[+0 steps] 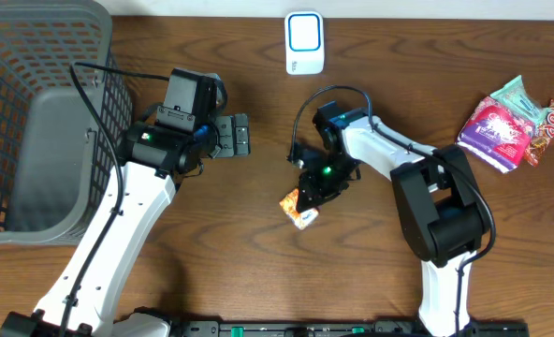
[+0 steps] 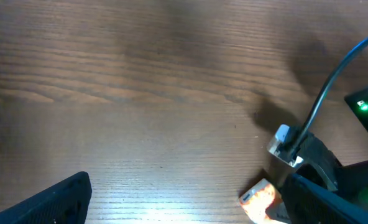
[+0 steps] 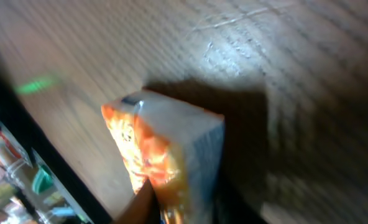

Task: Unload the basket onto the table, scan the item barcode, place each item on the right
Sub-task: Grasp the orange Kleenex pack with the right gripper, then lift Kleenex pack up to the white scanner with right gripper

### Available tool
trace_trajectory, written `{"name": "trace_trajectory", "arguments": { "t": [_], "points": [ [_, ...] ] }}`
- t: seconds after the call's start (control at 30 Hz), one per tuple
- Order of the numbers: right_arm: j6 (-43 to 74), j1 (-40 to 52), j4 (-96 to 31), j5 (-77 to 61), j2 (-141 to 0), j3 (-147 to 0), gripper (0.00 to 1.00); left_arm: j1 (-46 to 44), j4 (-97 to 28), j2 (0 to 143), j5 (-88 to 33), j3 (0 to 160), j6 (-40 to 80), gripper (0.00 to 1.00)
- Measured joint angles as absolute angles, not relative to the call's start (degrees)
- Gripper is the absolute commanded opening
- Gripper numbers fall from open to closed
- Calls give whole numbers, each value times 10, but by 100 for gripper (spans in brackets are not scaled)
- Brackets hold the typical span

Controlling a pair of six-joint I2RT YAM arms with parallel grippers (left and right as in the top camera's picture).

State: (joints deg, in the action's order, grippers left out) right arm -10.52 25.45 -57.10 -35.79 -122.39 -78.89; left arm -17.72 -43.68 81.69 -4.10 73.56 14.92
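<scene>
We are pinching the snack packet (image 1: pixel 300 212) in our right gripper (image 1: pixel 307 197), left gripper (image 1: pixel 242 136) spread wide; next, likely, carrying its barcode to the white scanner (image 1: pixel 304 42).

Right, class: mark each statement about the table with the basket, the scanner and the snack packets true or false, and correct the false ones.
1. The grey basket stands on the left of the table. True.
2. The white scanner lies in the basket. False: it lies on the table, at the far edge.
3. The left fingers are open and empty. True.
4. The orange packet lies beside the pink packet. False: it is mid-table, well apart from it.
</scene>
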Motion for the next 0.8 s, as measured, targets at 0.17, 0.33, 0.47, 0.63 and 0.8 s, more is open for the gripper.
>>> {"name": "trace_trajectory", "arguments": {
  "t": [0.17, 0.33, 0.47, 0.63, 0.8],
  "points": [
    [-76, 255, -563, -367, -1221, -783, 1, -177, -437, 817, -41, 736, 149, 98],
    [-50, 251, -583, -355, -1226, -814, 1, -177, -437, 817, -41, 736, 149, 98],
    [-17, 228, -618, -303, -1234, -912, 1, -177, -437, 817, -41, 736, 149, 98],
    [82, 204, -601, -155, -1234, -1070, 1, -177, -437, 817, -41, 736, 149, 98],
    [125, 206, -494, 27, -1234, -1143, 1, -177, -437, 817, -41, 736, 149, 98]
  ]
}}
